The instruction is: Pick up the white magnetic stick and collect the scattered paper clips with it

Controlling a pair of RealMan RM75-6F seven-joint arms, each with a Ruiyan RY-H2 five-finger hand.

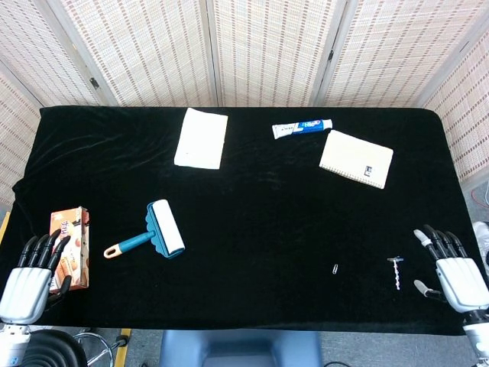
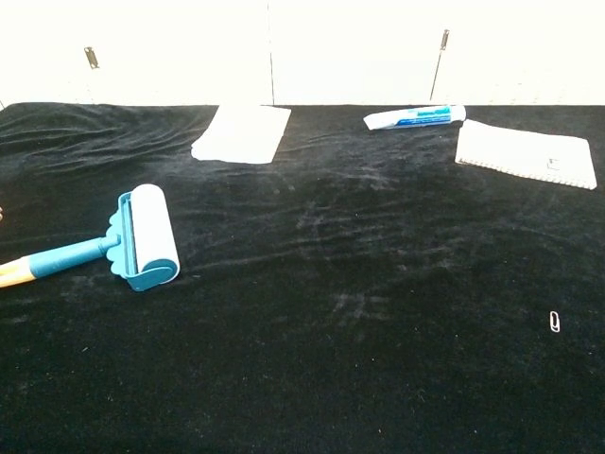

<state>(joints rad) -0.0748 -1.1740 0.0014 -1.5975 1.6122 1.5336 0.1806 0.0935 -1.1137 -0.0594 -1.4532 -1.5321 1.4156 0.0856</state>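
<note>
White magnetic stick (image 1: 396, 272), clips clustered at its upper end, lies unheld lower right beside the empty, spread right hand (image 1: 452, 269); one paper clip (image 1: 335, 268) remains left of it, calling for a re-grasp; left hand (image 1: 30, 275) idle, empty, lower left.

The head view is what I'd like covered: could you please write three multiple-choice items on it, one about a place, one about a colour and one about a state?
1. Where does the magnetic stick lie?
A. On the notebook
B. On the black cloth between a loose paper clip and the right hand
C. Beside the lint roller

2. What colour is the lint roller's frame?
A. Teal
B. Red
C. Yellow

3. What is the right hand doing?
A. Gripping the stick
B. Pressing on the toothpaste tube
C. Holding nothing, fingers apart

Answers: 1 B, the stick sits right of the paper clip and left of the right hand. 2 A, the lint roller has a teal frame and handle. 3 C, the hand is apart from the stick with its fingers spread.
</note>
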